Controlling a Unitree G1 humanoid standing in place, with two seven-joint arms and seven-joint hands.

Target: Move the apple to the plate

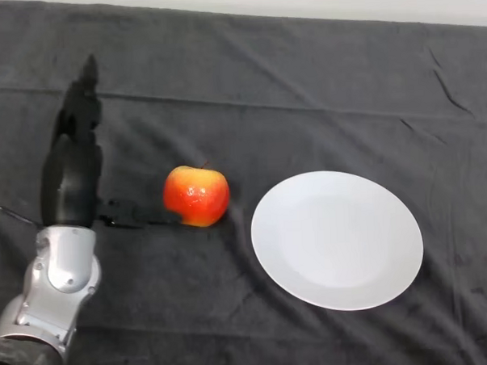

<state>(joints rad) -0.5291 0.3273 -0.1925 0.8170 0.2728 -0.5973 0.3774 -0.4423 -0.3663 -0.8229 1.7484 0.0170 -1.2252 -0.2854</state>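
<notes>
While the apple [196, 196] is sitting on the dark-clothed counter [304, 83] just left of the white plate [337, 239], not touching it, the left hand [71, 170] is moving above the table well left of the apple. Its fingers are straight, pointing away and holding nothing.

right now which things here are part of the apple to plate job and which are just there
Part of the job:
- apple, on the cloth, left of the plate and apart from it
- white plate, nothing on it
- robot hand, fingers straight, left of the apple, not touching it

Just there:
- dark cloth covering the table
- pale wall strip along the top edge
</notes>
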